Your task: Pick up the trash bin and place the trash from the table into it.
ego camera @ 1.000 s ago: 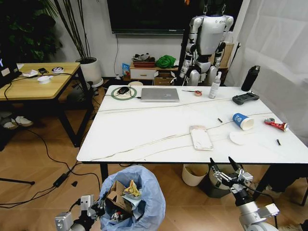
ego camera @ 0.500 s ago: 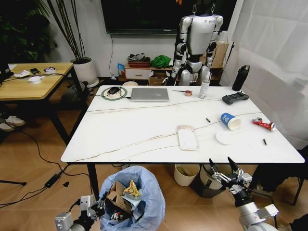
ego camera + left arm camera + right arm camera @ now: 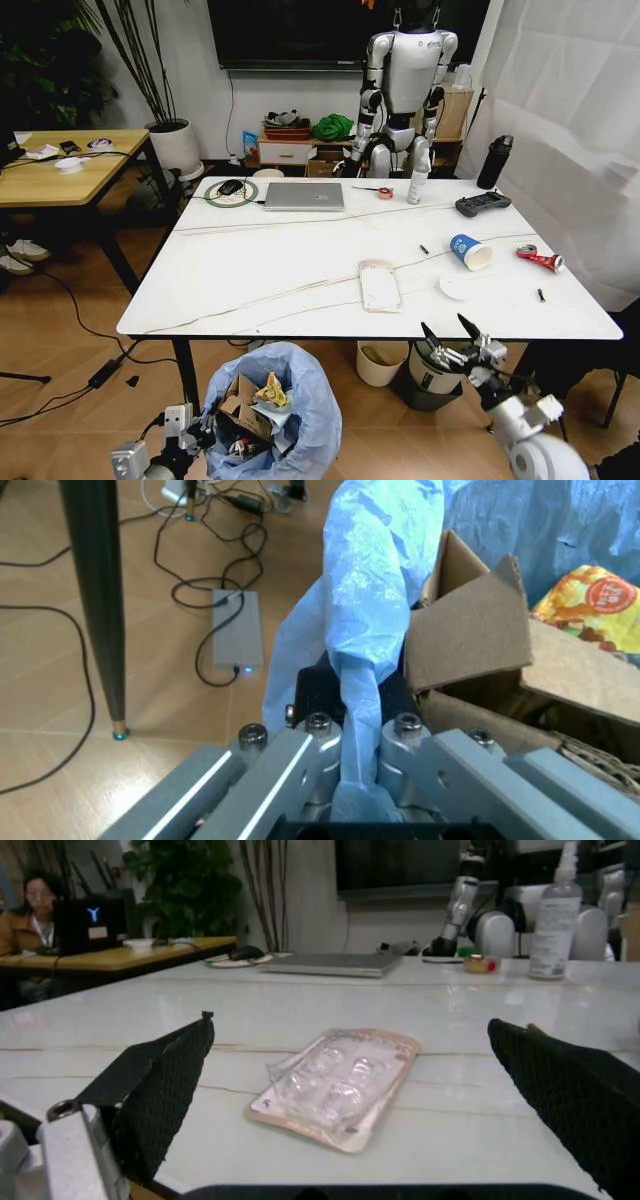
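The trash bin, lined with a puffy light-blue bag, hangs low in front of the table's front edge. It holds brown cardboard and a yellow wrapper. My left gripper is shut on a bunched fold of the bag. On the table lie a clear plastic tray, a blue paper cup, a white disc and a crushed red can. My right gripper is open just below the front edge, level with the tray in the right wrist view.
A silver laptop, a black controller and a dark bottle stand at the table's far side. A cream bin and a dark bin sit under it. A wooden desk is at the left.
The whole picture has slid left, so the camera has moved right along the table. The right gripper sits slightly higher and nearer the tray. The bag stays in the left gripper.
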`<state>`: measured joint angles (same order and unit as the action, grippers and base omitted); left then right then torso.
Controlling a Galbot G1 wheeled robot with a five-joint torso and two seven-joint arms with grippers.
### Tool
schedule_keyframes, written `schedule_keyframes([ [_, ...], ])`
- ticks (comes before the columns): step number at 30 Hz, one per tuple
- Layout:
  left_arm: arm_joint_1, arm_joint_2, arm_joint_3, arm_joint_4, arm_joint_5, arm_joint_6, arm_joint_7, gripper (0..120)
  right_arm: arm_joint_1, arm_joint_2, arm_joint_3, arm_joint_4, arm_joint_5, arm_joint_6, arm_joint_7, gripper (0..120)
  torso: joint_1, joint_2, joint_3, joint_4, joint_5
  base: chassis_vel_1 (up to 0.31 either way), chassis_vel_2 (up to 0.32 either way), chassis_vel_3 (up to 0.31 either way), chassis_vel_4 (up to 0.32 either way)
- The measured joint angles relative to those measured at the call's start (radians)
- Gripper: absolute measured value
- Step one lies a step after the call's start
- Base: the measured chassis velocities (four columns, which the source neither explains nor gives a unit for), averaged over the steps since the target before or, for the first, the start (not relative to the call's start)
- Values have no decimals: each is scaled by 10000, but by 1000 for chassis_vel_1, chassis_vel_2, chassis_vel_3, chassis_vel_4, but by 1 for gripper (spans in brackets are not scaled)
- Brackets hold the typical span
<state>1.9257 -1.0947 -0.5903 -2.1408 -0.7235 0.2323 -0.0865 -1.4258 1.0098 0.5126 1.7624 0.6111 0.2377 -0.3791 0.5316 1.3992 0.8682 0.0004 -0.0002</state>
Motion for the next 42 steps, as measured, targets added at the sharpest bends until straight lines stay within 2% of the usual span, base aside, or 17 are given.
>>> schedule_keyframes([
  [3,68,-122,-160,-43,66,-16,0,0,583,-497,-691,243,1,-483,612,100,0,0,0,-1,4,0,0,0,0],
  [4,99,-162,-215,-72,84,-17,-3,0,922,-674,-1100,383,-339,-728,1199,100,0,0,0,-2,2,0,0,0,0],
  [5,99,-162,-215,-72,84,-17,-3,0,922,-674,-1100,383,-339,-728,1199,100,0,0,0,-2,2,0,0,0,0],
  [7,135,-233,-309,-99,167,-23,-14,0,1602,-946,-1921,675,-877,-1286,2377,100,1,0,1,-2,1,0,0,0,0],
  [9,172,-336,-365,-109,262,-38,-23,0,2162,-1068,-2550,863,-985,-1839,2903,100,1,0,0,-1,1,0,0,0,0],
  [14,274,-557,-384,-153,426,-64,-23,0,3197,-1155,-3634,958,-1028,-2741,3587,100,1,0,1,1,0,0,0,0,0],
  [19,258,-686,-389,-145,497,-71,-85,0,3893,-1116,-4575,530,-1448,-3049,3873,100,1,-1,1,-1,2,0,0,0,0],
  [26,128,-694,-330,-80,494,-29,-168,0,4264,-940,-4787,-600,-2490,-3198,3604,100,1,0,0,-3,2,0,0,0,0],
  [37,77,-608,-339,-11,402,-23,-177,0,4372,-798,-4770,-1314,-3106,-3201,3375,99,0,0,-1,-3,1,0,0,0,0],
  [40,73,-562,-350,3,348,-23,-178,0,4378,-736,-4727,-1554,-3421,-3154,3337,86,0,0,-1,-2,3,0,0,0,0],
  [42,67,-552,-353,11,337,-23,-177,0,4369,-731,-4688,-1568,-3442,-3136,3337,83,1,0,-1,-2,2,0,0,0,0],
])
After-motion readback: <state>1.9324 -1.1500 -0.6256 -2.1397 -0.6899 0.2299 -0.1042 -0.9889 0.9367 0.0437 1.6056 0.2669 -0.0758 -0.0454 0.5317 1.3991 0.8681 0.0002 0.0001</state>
